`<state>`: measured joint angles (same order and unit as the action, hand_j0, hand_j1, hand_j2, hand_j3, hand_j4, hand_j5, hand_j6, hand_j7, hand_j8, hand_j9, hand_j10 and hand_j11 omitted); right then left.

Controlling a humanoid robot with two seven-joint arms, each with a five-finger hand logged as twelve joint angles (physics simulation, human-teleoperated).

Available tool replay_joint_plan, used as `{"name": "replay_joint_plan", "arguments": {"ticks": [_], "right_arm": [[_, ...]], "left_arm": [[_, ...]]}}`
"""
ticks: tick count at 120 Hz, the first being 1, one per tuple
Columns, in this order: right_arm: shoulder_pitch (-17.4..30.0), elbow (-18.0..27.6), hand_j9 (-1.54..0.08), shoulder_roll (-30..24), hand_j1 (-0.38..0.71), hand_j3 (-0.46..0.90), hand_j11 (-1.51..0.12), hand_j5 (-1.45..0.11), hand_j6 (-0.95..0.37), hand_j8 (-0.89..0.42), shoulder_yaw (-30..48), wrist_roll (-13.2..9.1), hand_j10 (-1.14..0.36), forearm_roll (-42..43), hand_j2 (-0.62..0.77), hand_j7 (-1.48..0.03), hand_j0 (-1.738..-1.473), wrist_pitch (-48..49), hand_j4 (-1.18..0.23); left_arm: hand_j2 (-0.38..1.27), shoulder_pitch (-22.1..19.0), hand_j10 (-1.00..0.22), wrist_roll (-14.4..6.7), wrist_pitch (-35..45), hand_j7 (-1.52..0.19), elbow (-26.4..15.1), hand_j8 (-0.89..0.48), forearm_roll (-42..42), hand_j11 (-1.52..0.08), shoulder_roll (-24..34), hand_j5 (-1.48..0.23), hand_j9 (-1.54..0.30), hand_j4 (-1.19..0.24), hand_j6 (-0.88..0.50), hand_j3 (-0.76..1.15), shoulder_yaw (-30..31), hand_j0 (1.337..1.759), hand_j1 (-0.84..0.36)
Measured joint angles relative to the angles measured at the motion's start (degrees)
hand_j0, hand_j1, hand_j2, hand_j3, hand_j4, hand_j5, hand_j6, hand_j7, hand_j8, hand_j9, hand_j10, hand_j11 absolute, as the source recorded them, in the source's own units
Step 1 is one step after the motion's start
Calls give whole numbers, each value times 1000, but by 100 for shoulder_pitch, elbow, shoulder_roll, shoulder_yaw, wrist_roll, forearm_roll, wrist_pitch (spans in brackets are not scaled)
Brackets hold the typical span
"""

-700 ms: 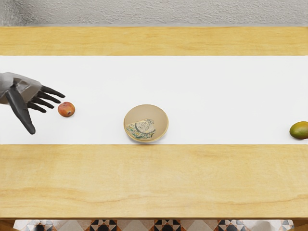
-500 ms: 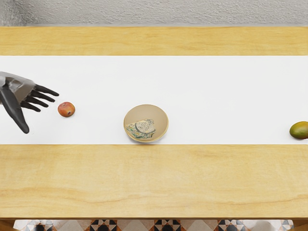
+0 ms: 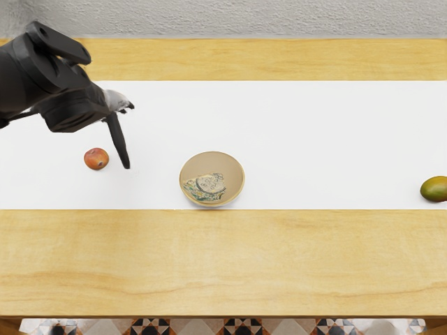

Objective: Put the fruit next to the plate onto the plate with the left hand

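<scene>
Left hand (image 3: pixel 73 105) hangs above the table's (image 3: pixel 223 258) far-left part, open and empty. One long dark digit points straight down, its tip just right of the fruit (image 3: pixel 96 158) and apart from it. That suits a hand poised over its target before a grasp, though no contact shows. The other digits are mostly hidden behind the back of the hand, with only small tips peeking past its right side, so their spread is hard to judge. The fruit, small and reddish, lies on the white runner (image 3: pixel 314 125), well left of the plate (image 3: pixel 230 167) and not on it. The plate sits mid-runner, and a pale patterned patch inside it is too blurred to name. A mango (image 3: pixel 434 188) at the far right is cut by the frame edge.
</scene>
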<state>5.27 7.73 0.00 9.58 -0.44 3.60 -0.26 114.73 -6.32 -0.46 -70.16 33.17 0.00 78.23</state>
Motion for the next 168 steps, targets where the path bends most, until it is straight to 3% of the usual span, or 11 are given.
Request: {"name": "replay_joint_plan", "arguments": {"ticks": [6,15,36,56,73,122,168], "right_arm": [[0,0,0,0,-349,0,0,0,-1,0,0,0,0,0,0,0,-1658,0,0],[0,0,0,0,-349,0,0,0,-1,0,1,0,0,0,0,0,-1658,1,0],[-1,0,0,0,-349,0,0,0,-1,0,1,0,0,0,0,0,-1658,0,0],[0,1,0,0,-349,0,0,0,-1,0,1,0,0,0,0,0,-1658,0,0],[0,1,0,0,-349,0,0,0,-1,0,0,0,0,0,0,0,-1658,1,0],[0,0,0,0,-349,0,0,0,-1,0,1,0,0,0,0,0,-1658,0,0],[0,1,0,0,-349,0,0,0,-1,0,1,0,0,0,0,0,-1658,1,0]], "left_arm": [[2,-59,-13,19,59,-17,-17,-13,-38,-17,0,-17,-17,-13,-14,0,276,1658,334],[3,-498,-13,60,124,-17,44,-13,-143,-17,0,-17,-17,-13,-14,0,588,1658,334],[6,-691,-29,124,216,-37,307,-29,-841,-37,0,-37,-37,-29,-29,0,744,1658,315],[44,-985,-219,131,291,-285,432,-220,-881,-285,0,-285,-285,-220,-220,0,700,1658,86],[59,-1247,-293,108,534,-381,590,-294,-895,-381,0,-381,-381,-294,-294,0,694,1658,-3],[71,-1445,-352,83,1356,-458,624,-353,-895,-458,0,-458,-458,-353,-353,0,410,1658,-73],[72,-1544,-360,74,1475,-468,610,-360,-929,-468,0,-468,-468,-360,-360,0,246,1658,-82]]}}
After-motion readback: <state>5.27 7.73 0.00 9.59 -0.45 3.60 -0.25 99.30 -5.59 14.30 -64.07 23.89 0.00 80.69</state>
